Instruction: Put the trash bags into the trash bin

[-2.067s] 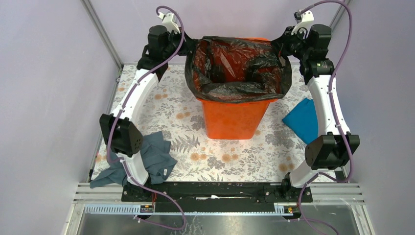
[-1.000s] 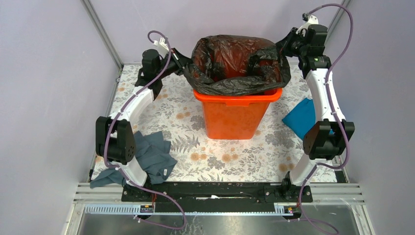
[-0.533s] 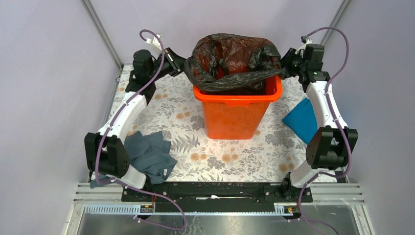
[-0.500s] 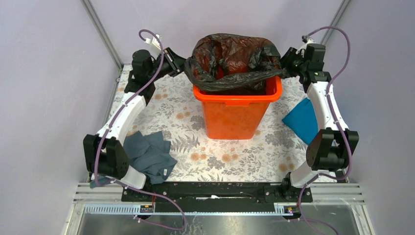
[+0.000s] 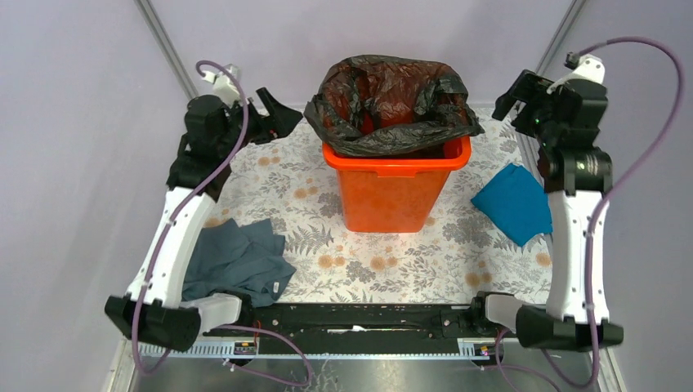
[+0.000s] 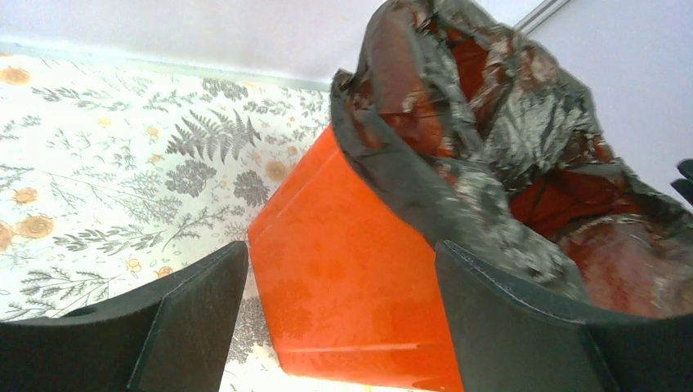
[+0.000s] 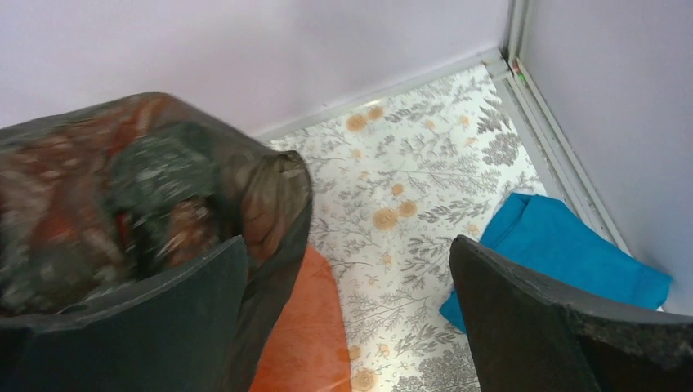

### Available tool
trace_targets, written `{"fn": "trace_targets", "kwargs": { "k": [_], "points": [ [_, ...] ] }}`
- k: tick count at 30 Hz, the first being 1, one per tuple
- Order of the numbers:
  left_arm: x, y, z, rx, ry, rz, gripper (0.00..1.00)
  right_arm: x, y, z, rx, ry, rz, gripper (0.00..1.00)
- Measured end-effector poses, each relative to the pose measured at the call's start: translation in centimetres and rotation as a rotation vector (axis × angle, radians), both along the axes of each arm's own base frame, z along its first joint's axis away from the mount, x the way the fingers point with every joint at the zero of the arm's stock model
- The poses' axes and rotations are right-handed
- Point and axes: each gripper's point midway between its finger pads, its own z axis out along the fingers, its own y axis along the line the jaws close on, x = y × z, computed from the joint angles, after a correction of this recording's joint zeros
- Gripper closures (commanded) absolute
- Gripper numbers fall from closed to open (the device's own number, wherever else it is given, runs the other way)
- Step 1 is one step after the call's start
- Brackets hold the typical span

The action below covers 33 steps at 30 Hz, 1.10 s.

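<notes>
While both pairs of jaws stand wide apart and empty, we find the bag (image 5: 392, 98) sitting in the bin (image 5: 392, 196), its mouth bunched over the top edge. It lies straight ahead of the left gripper (image 5: 282, 114) and off to one side of the right gripper (image 5: 508, 96), outside both gaps. We judge the film light, limp, slippery and easily torn; it will crumple rather than push. We advise pinching a gathered fold of the loose edge, one jaw on each face, not the stretched part.
</notes>
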Motion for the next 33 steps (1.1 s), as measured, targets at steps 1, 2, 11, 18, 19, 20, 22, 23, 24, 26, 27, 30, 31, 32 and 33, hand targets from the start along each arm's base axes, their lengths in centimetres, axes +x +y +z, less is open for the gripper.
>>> {"fn": "trace_targets", "kwargs": {
  "k": [1, 2, 11, 18, 19, 20, 22, 23, 24, 26, 27, 30, 31, 32, 33],
  "points": [
    [-0.9, 0.5, 0.7, 0.004, -0.015, 0.017, 0.12, -1.0, 0.2, 1.0, 0.0, -0.026, 0.006, 0.0],
    [-1.5, 0.8, 1.3, 0.003, -0.027, 0.026, 0.12, -2.1, 0.6, 2.1, 0.005, -0.056, 0.027, 0.0],
    [-6.6, 0.4, 8.0, -0.171, -0.16, -0.016, 0.09, -9.4, 7.3, 6.0, 0.176, -0.195, 0.327, 0.0],
    [-5.6, -1.5, 7.1, -0.251, -0.073, -0.077, 0.22, -11.0, 10.4, 6.2, 0.363, -0.214, 0.452, 0.04],
    [-5.5, -1.9, 6.7, -0.251, -0.057, -0.083, 0.27, -10.7, 10.5, 6.0, 0.378, -0.21, 0.454, 0.06],
    [-5.4, -2.3, 6.4, -0.252, -0.043, -0.087, 0.28, -10.4, 10.6, 5.7, 0.391, -0.203, 0.456, 0.07],
    [-5.5, -3.3, 5.7, -0.245, -0.014, -0.112, 0.25, -9.8, 10.7, 5.0, 0.417, -0.185, 0.454, 0.07],
    [-5.5, -3.8, 5.4, -0.241, -0.003, -0.124, 0.22, -9.5, 10.8, 4.8, 0.429, -0.179, 0.455, 0.07],
    [-5.4, -4.5, 5.1, -0.237, 0.01, -0.14, 0.21, -9.1, 10.8, 4.5, 0.438, -0.171, 0.453, 0.07],
    [-5.1, -5.8, 4.3, -0.226, 0.037, -0.165, 0.2, -8.5, 10.8, 3.7, 0.455, -0.155, 0.446, 0.09],
    [-5.0, -6.3, 3.8, -0.217, 0.049, -0.172, 0.22, -8.4, 10.8, 3.3, 0.464, -0.146, 0.442, 0.11],
    [-4.7, -7.3, 2.5, -0.187, 0.075, -0.178, 0.38, -8.1, 10.8, 2.7, 0.473, -0.142, 0.44, 0.14],
    [-4.6, -7.3, 2.2, -0.177, 0.077, -0.176, 0.44, -8.0, 10.8, 2.6, 0.473, -0.144, 0.442, 0.15],
    [-4.4, -7.2, 2.1, -0.169, 0.073, -0.169, 0.5, -8.0, 10.9, 2.6, 0.474, -0.145, 0.446, 0.2],
    [-4.3, -7.1, 2.1, -0.164, 0.068, -0.161, 0.59, -7.9, 10.9, 2.5, 0.474, -0.145, 0.449, 0.27]
  ]
}}
